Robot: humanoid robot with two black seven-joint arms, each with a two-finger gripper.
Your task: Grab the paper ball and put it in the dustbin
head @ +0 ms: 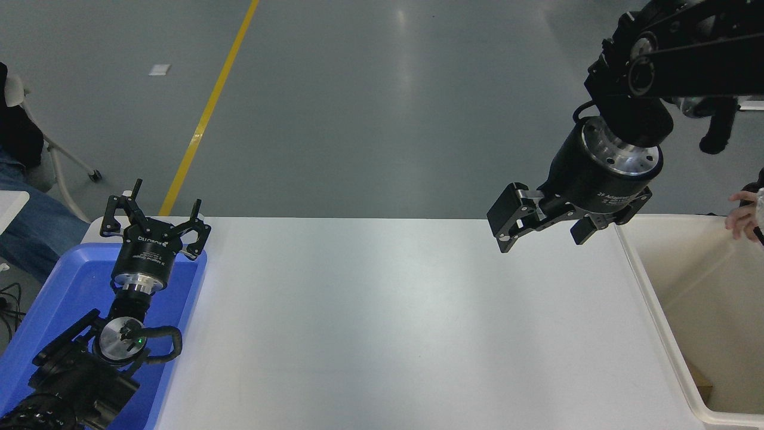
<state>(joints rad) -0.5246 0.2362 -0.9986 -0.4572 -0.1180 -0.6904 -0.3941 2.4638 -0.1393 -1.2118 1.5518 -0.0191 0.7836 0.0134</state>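
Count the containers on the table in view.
2. A blue tray at the left edge, under the parked left gripper; the cream dustbin at the right edge, partly cut off.

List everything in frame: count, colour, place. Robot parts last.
White rectangular table: 1, white, centre, spanning most of the width.
Shallow blue plastic tray: 1, blue, table's left end.
Cream-white rectangular plastic dustbin: 1, cream, right edge; a brown scrap sits in its near corner.
Paper ball: none visible.
Yellow floor line: 1, yellow, upper left on the grey floor.
Wheeled chair: 1, white frame, far left, with a seated person in jeans.
Person's hand: 1, right edge, above the dustbin's far rim.
Left hand: 1, black, open, parked over the tray.
Right hand: 1, black, open, empty, raised above the table's far right, beside the dustbin.
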